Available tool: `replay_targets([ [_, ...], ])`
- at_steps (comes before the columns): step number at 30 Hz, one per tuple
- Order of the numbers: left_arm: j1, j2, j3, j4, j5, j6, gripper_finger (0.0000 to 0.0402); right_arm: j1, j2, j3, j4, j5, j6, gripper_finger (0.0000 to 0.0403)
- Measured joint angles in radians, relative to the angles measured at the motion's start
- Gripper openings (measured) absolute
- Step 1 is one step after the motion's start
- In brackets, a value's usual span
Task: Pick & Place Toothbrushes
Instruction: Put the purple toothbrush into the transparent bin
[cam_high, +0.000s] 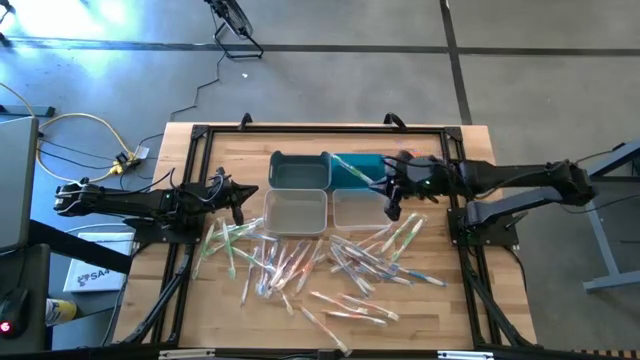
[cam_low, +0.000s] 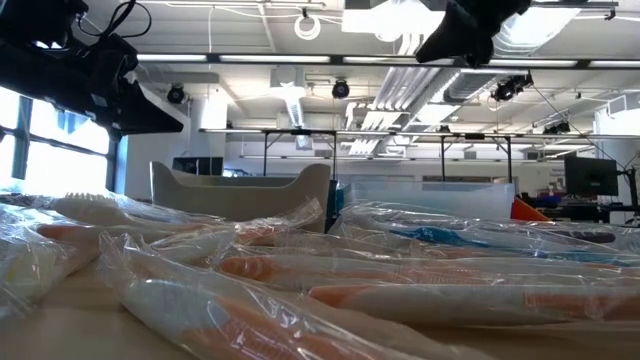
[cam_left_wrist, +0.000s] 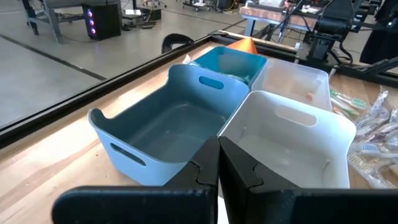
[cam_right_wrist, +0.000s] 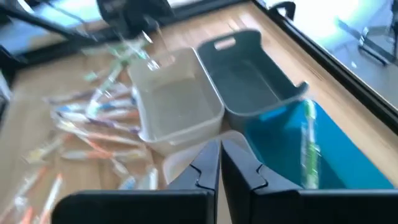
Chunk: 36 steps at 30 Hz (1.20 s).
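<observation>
Many wrapped toothbrushes (cam_high: 320, 265) lie loose on the wooden table, near the four bins and in front of them; they fill the foreground of the low view (cam_low: 400, 280). One green toothbrush (cam_right_wrist: 309, 146) lies in the teal bin (cam_high: 352, 170). My right gripper (cam_high: 392, 202) hangs shut and empty above the border of the teal bin and the clear bin (cam_high: 358, 208); its fingers (cam_right_wrist: 219, 163) show nothing between them. My left gripper (cam_high: 240, 195) waits shut at the left of the white bin (cam_high: 295, 212), holding nothing (cam_left_wrist: 217, 163).
A grey-blue bin (cam_high: 298, 170) stands beside the teal one at the far side of the group. A black frame (cam_high: 200, 135) runs round the tabletop. An orange cloth (cam_left_wrist: 244, 45) shows beyond the teal bin.
</observation>
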Motion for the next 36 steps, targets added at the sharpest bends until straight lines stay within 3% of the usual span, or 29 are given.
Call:
replay_targets([
  [14, 0.0, 0.0, 0.0, 0.007, 0.0, -0.024, 0.0, 0.119, -0.084, -0.396, 0.706, -0.001, -0.06, 0.0005],
  [36, 0.0, 0.0, 0.0, -0.054, 0.006, -0.081, 0.0, 0.121, -0.083, -0.44, 0.73, -0.016, -0.094, 0.0002],
])
